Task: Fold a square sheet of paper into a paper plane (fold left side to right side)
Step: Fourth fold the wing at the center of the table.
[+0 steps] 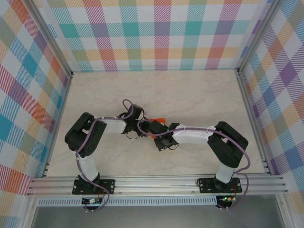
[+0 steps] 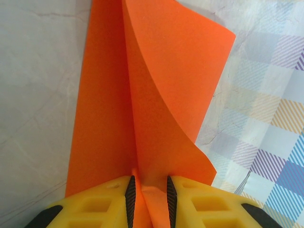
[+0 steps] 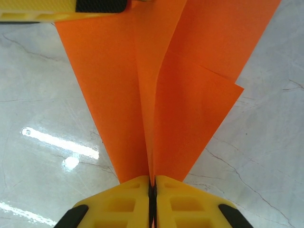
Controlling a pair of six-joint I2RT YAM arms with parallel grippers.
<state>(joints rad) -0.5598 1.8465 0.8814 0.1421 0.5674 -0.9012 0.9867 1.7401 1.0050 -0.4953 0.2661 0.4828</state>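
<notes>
Between the yellow fingers of the left hand (image 2: 150, 192), low in the left wrist view, the orange sheet of paper (image 2: 142, 104) runs away from the hand along a centre ridge. The fingers are part open around that ridge, and folded layers show in the gap between their black pads. Left of the ridge one flap lies flat. Right of it a second flap curls upward, its far corner free. Pale marbled worktop (image 2: 38, 95) lies beneath.

Right wrist view: the right hand (image 3: 152, 187) is nearly closed around the opposite end of the same ridge, where the paper narrows to a point just ahead of its fingertips. From there the sheet fans out, with one flap left of the ridge and two overlapping layers right of it. At the far end, a yellow finger of the left hand meets the paper.

Top view: the two hands face each other over the middle of the worktop with a sliver of orange between them and plaid walls (image 1: 161, 33) around.

Keeping the fingers around both ends of the ridge probably steadies the crease so one side can be folded onto the other. No brand, label or writing is readable.
</notes>
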